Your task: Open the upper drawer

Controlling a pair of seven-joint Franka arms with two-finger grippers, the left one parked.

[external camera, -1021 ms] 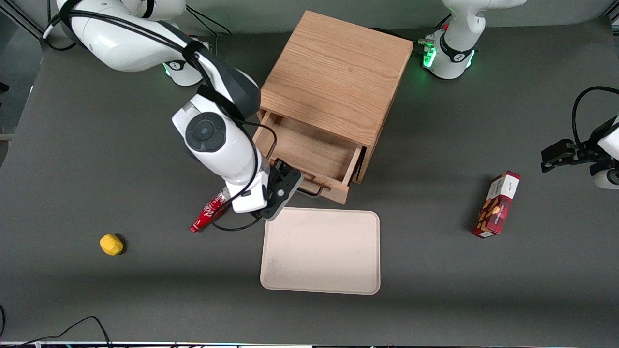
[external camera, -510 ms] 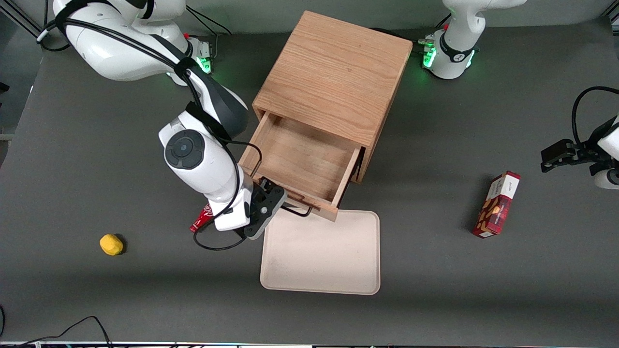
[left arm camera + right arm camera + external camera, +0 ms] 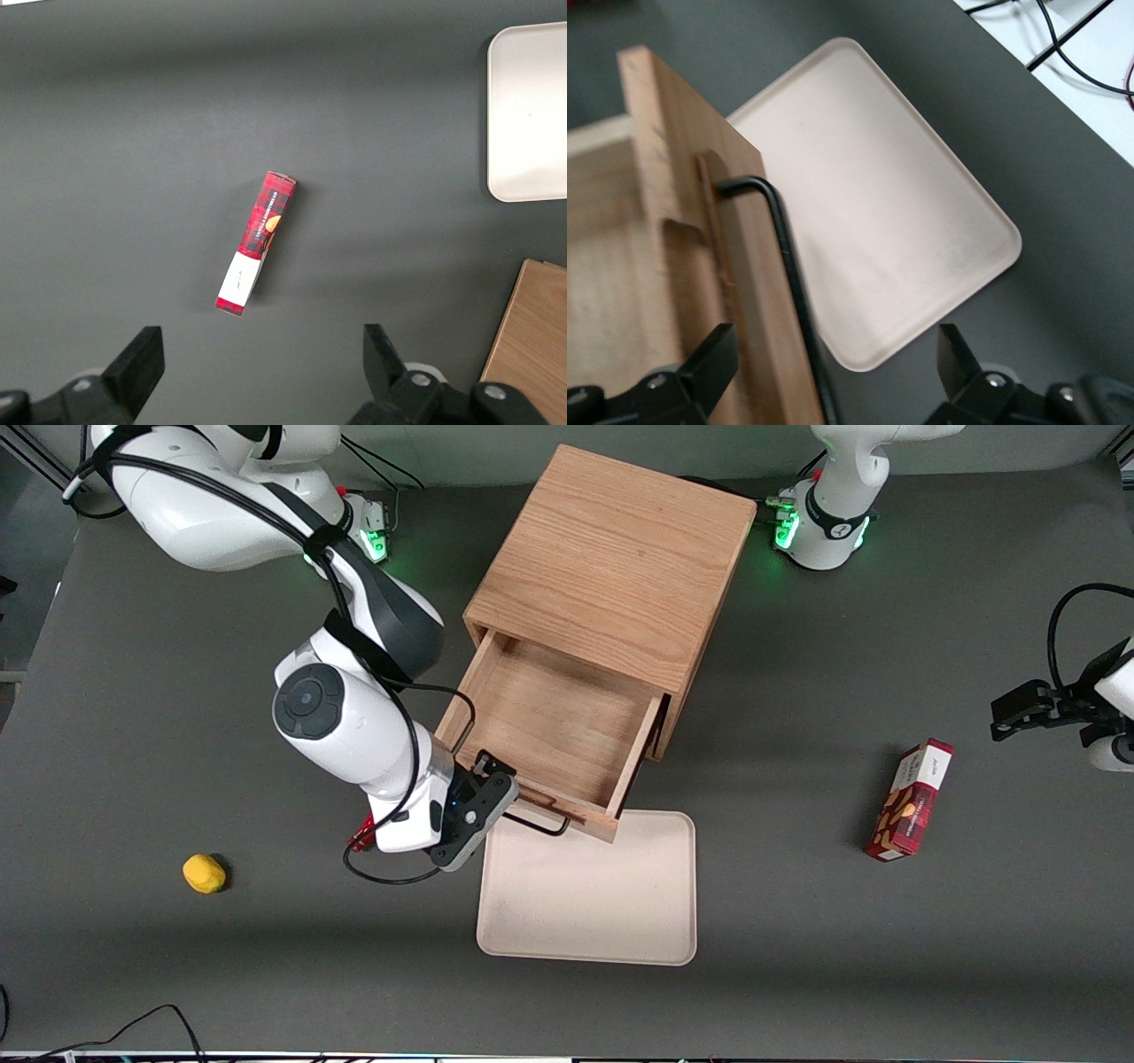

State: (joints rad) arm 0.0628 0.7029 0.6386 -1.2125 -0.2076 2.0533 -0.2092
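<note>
Front view gives you the upper drawer pulled well out of the wooden cabinet, its front panel hanging over the far edge of the beige tray on the worktop. Your gripper sits at the black wire handle, and on the right wrist view its fingers are spread wide, straddling the handle without clamping it.

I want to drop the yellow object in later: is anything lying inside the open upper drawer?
No: the upper drawer shows only bare wood, with the gripper at its handle.
</note>
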